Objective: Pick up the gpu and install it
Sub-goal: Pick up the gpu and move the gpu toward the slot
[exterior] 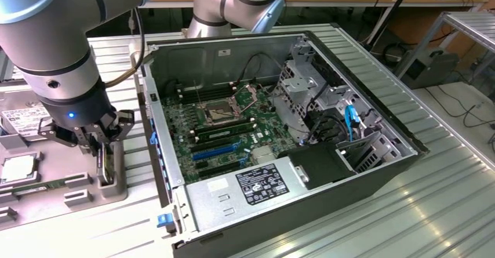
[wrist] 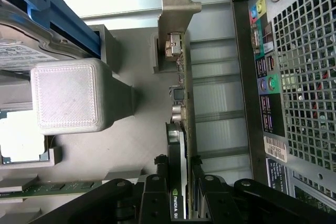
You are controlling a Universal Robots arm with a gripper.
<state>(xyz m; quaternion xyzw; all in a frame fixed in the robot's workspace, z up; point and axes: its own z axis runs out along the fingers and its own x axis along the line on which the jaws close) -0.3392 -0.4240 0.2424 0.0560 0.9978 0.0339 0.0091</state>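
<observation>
On the metal surface (exterior: pixel 433 171) near the open computer case (exterior: pixel 232 211), the claw (exterior: pixel 99 146) is clamping the upright gpu (exterior: pixel 106 168) in its tray (exterior: pixel 69 199), risking a twist if gripped off-centre.

Case wall (exterior: pixel 155 148) near gpu (exterior: pixel 105 168); tray block (wrist: pixel 65 95) opposite; expansion slots (exterior: pixel 213 152) open above.

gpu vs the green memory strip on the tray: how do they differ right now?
The gpu stands on edge with the fingers on both sides; the memory strip lies low in the tray, untouched. The gpu is dark with a silver bracket; the memory strip is green, with none. Both sit on the grey tray, outside the computer case.
</observation>
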